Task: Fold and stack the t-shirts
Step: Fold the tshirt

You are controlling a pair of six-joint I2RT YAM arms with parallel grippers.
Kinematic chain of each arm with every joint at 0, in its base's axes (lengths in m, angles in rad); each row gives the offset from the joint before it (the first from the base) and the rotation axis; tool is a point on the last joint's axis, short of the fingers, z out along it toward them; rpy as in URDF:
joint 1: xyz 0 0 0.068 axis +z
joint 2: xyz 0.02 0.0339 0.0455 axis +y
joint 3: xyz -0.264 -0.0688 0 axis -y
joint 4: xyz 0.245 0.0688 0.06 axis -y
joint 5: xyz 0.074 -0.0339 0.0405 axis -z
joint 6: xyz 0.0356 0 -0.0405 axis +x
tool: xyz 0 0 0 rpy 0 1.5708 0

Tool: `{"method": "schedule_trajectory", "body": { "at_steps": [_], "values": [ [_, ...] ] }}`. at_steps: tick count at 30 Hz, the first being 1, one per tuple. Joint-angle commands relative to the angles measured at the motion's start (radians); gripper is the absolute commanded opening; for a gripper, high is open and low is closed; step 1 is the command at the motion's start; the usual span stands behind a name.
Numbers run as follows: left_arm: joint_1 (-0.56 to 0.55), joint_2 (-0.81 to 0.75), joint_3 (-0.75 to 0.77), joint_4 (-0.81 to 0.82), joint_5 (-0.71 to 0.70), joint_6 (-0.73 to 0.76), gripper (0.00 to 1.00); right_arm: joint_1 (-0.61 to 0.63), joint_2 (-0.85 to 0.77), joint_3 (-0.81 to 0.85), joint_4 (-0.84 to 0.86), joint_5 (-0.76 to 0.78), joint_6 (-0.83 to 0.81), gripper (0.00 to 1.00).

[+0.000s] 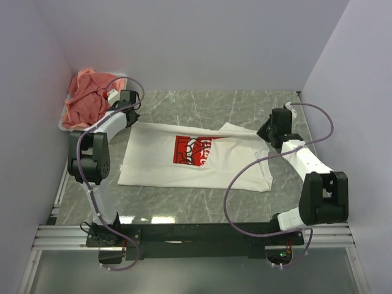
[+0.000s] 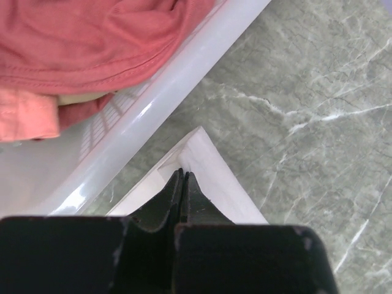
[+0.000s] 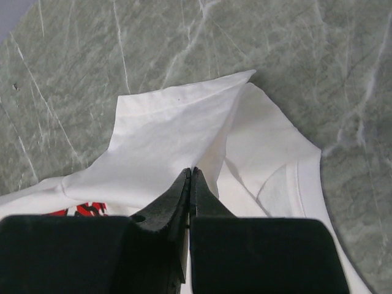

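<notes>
The white t-shirt point(image 1: 153, 165) lies spread out in the middle of the table point(image 1: 202, 104), chest side up, its far edge lifted by both grippers. Its print point(image 1: 195, 151) is a red rectangle with white marks inside, too small to read. The cloth is a soft, matte knit with a stitched hem, and one sleeve at the right end is folded over into a pointed flap. The table top is smooth and glossy, grey-green with pale marble veins. The left gripper point(image 2: 182, 176) is closed tight, its black tapered tips pinching the hemmed corner of the white t-shirt just beside the tub point(image 2: 184, 70). This tub is of white, slightly see-through plastic with a rounded rim. It holds the pink t-shirts point(image 1: 89, 98), crumpled in a heap of salmon cloth. The right gripper point(image 3: 190, 173) is also fully closed, nipping a raised fold of the white t-shirt near the flap.
</notes>
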Motion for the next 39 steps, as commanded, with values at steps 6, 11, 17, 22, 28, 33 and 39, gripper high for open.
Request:
{"method": "schedule_trajectory", "body": {
  "at_steps": [6,11,17,22,28,33,39],
  "values": [
    [0.009,-0.128,-0.077,0.031,-0.021,-0.049,0.00,-0.001,-0.090,-0.067,0.012,0.068,0.021,0.00],
    [0.009,-0.187,-0.139,0.048,-0.022,-0.065,0.00,-0.001,-0.101,-0.087,0.001,0.073,0.018,0.00],
    [0.009,-0.239,-0.180,0.056,-0.026,-0.076,0.01,-0.002,-0.128,-0.125,0.003,0.049,0.028,0.00],
    [0.007,-0.286,-0.249,0.091,-0.016,-0.092,0.00,-0.010,-0.134,-0.151,-0.005,0.024,0.037,0.00],
    [0.006,-0.345,-0.315,0.108,-0.003,-0.107,0.00,-0.039,-0.136,-0.195,0.004,-0.030,0.057,0.00],
    [-0.010,-0.374,-0.390,0.134,0.004,-0.119,0.00,-0.071,-0.139,-0.217,0.012,-0.067,0.069,0.00],
    [-0.010,-0.403,-0.452,0.146,0.002,-0.128,0.01,-0.076,-0.150,-0.246,0.012,-0.067,0.075,0.00]
  ]
}}
